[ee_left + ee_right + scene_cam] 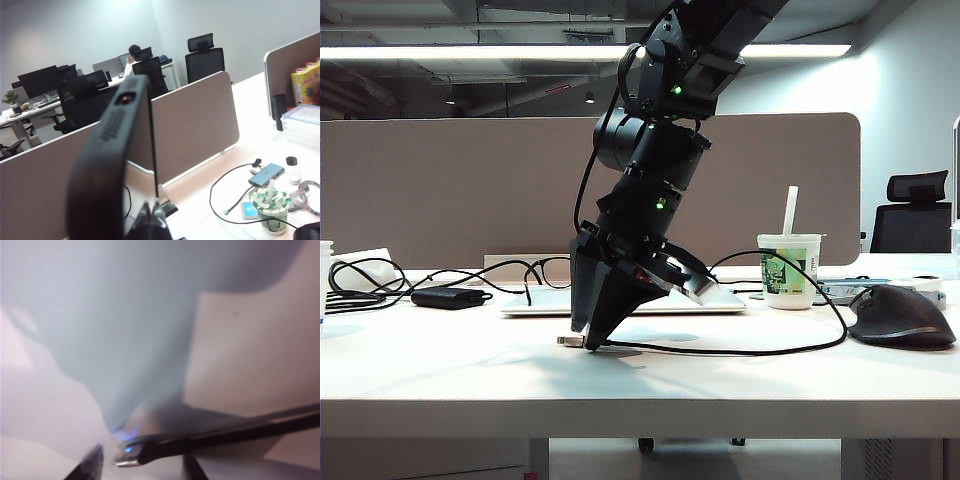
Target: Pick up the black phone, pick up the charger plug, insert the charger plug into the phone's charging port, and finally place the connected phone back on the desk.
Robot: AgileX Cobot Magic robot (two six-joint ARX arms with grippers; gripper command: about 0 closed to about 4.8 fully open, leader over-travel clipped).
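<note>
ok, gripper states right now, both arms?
Left gripper: shut on the flat matte-black phone, held up off the desk.
Right gripper: down at the white desk, jaws open around the silvery charger plug, not clamped.

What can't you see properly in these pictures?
- Left gripper: cut off by the left wrist view's edge; only the black phone and the fingertips show.
- Charging port: too small, phone blurred close up.
- Right gripper: blurred fingertips beside the charger plug; contact unclear.
- Exterior view: the phone is out of frame.

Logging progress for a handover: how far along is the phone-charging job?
Done: the left gripper holds the black phone up. In hand: the right gripper is down at the desk, jaws either side of the charger plug, not clearly gripping. Left: lifting, plugging in, setting down.
</note>
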